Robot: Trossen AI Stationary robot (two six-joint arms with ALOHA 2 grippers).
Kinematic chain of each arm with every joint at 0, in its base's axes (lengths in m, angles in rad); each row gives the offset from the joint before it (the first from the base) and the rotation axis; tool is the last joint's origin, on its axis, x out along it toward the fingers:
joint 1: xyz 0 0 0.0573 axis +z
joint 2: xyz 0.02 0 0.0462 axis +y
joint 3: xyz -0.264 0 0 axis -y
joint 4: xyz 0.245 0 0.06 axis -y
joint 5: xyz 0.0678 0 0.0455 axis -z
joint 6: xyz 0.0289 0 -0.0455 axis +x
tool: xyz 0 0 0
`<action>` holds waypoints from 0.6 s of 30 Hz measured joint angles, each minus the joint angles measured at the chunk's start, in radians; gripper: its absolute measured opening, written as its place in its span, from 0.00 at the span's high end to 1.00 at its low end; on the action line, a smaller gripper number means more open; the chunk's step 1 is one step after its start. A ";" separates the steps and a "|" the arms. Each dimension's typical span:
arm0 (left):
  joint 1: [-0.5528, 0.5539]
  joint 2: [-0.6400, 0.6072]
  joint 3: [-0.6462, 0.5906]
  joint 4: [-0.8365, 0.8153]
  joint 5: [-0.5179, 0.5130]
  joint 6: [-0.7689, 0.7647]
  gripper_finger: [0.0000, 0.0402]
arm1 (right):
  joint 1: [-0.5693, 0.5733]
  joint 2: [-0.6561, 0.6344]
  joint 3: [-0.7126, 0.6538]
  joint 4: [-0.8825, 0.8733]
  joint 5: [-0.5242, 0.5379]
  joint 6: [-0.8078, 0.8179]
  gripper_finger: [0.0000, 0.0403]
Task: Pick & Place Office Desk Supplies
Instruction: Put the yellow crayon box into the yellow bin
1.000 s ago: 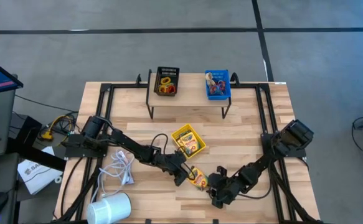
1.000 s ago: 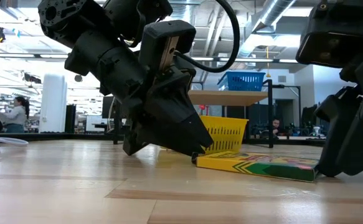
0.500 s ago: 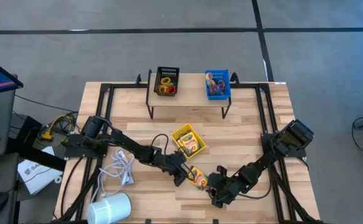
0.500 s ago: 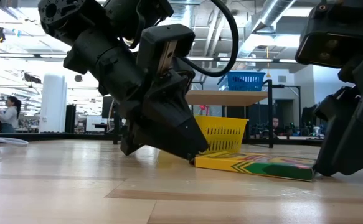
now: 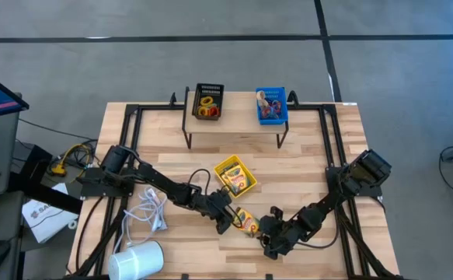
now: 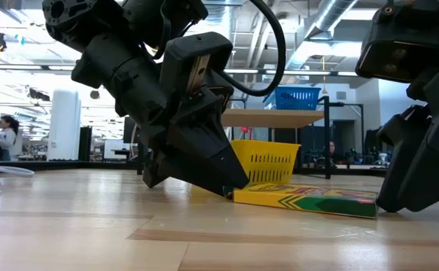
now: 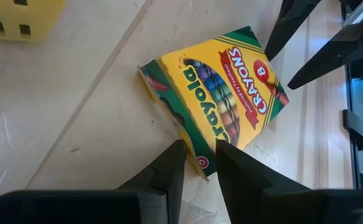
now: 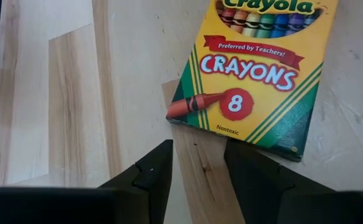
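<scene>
Between the two grippers, flat on the wooden table (image 5: 304, 167), lies the crayon box (image 5: 247, 223), with its long axis running from one tool toward the other. The left gripper (image 5: 228, 220) is down at one short end of the box: in its wrist view the two dark fingers (image 7: 169, 173) stand a little apart and straddle the box's near corner, the lower edge sitting in the gap, though I cannot tell whether they pinch it. The right gripper (image 5: 266, 236) sits off the opposite end; its fingers (image 8: 151, 168) are parted too, with only bare wood between them and the box just ahead of the tips, apart from them. I judge the left is nearer to a hold. The yellow bin (image 5: 235, 176) stands just beyond the left gripper.
</scene>
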 joint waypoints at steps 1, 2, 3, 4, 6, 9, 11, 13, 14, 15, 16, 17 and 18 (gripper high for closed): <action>0.000 0.000 0.000 0.000 0.000 0.003 0.78 | 0.000 0.000 0.000 0.000 0.000 0.000 0.63; 0.000 0.000 0.000 0.000 -0.001 0.005 0.78 | 0.000 0.000 0.000 0.000 0.000 0.000 0.63; 0.000 0.000 0.000 0.000 -0.003 0.005 0.78 | 0.000 0.000 0.000 0.000 0.000 0.000 0.63; 0.000 0.000 0.000 0.000 -0.005 0.008 0.78 | 0.000 0.000 0.000 0.000 0.000 0.000 0.63; 0.000 0.000 0.000 -0.001 -0.008 0.012 0.78 | 0.000 0.000 0.000 0.000 0.000 0.000 0.63; 0.000 0.000 0.000 -0.002 -0.010 0.019 0.78 | 0.000 0.000 0.000 0.000 -0.001 0.000 0.63; 0.000 0.000 0.000 -0.003 -0.010 0.021 0.78 | 0.000 0.000 0.000 0.000 -0.001 0.000 0.63; 0.001 0.000 0.000 -0.008 -0.012 0.022 0.78 | 0.000 0.000 0.000 0.000 -0.001 0.000 0.63; 0.001 0.000 0.000 -0.012 -0.015 0.023 0.78 | 0.000 0.000 0.000 0.000 -0.001 0.000 0.63; 0.001 0.000 0.000 -0.013 -0.017 0.024 0.78 | 0.000 0.000 0.000 0.000 -0.001 0.000 0.63; 0.001 0.000 0.000 -0.014 -0.017 0.024 0.78 | 0.000 0.000 0.000 0.000 -0.001 0.000 0.63; 0.001 0.000 0.000 -0.015 -0.017 0.024 0.79 | 0.000 0.000 0.000 0.000 -0.001 0.000 0.63; 0.001 0.000 0.000 -0.015 -0.017 0.025 0.80 | 0.000 0.000 0.000 0.000 -0.001 0.000 0.63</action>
